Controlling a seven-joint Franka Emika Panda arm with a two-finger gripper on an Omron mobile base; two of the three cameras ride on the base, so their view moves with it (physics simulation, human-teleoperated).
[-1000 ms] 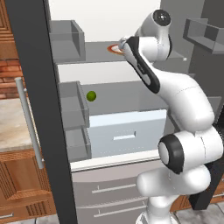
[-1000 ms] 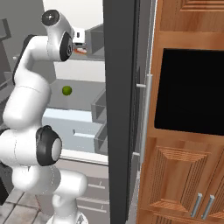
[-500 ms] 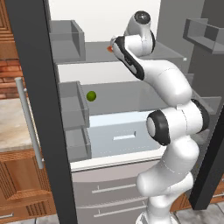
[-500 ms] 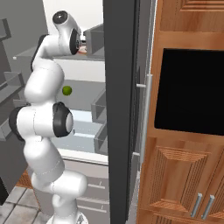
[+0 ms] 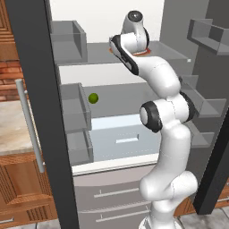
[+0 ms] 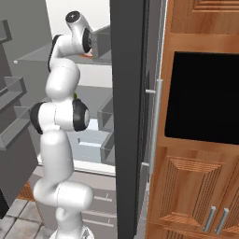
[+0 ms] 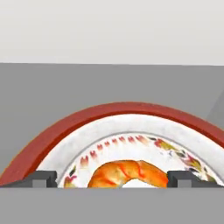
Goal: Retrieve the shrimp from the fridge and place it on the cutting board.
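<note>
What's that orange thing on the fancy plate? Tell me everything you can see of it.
It is the shrimp: a small curved piece, glossy orange with redder streaks and a pale patch beneath its arch. It lies on the white middle of a round plate with a red rim and a ring of small painted marks, on a grey fridge shelf. The hand is open, a dark fingertip on each side, neither visibly touching it.

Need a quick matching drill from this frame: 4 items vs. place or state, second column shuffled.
Items:
1. shrimp
2. plate
3. green ball
4. gripper

Place or state:
A. on the middle fridge shelf
B. open, a finger on each side of the shrimp
C. lying on the plate
D. on the upper fridge shelf, red rim

Pairs: 1-C, 2-D, 3-A, 4-B
</note>
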